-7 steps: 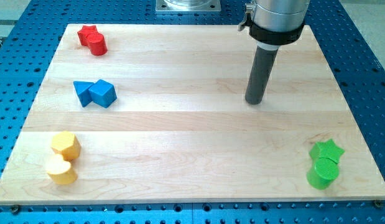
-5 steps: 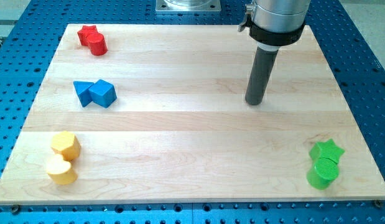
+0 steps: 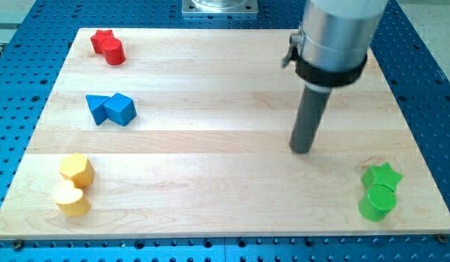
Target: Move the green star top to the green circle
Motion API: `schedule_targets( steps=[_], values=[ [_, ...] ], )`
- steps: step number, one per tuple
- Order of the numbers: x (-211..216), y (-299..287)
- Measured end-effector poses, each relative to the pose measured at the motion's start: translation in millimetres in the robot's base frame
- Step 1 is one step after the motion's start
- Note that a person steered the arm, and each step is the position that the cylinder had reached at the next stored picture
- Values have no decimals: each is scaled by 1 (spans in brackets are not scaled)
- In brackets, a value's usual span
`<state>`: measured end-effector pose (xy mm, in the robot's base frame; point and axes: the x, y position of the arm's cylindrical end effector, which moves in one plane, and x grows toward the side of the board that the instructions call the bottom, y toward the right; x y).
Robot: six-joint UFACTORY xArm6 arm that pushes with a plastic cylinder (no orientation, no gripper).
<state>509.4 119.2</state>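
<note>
Green star [image 3: 383, 175] sits at the view's lower right, touching the green circle [image 3: 376, 204] just below it, so the pair already lies as the task asks. No pincer is fitted, so no open or closed state applies; my tip [image 3: 302, 150] rests on the bench [image 3: 210, 145] up and to the view's left of the star, clear of it. Farther out along the view's left edge: red blocks [image 3: 108, 46], blue blocks [image 3: 111, 109], yellow blocks [image 3: 73, 184], each paired and touching.
</note>
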Motion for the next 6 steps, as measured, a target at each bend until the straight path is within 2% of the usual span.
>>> schedule_targets(
  steps=[1, 2, 4, 5, 6],
  values=[
    [57, -4],
    [96, 5],
    [103, 90],
    [103, 80],
    [96, 5]
  ],
)
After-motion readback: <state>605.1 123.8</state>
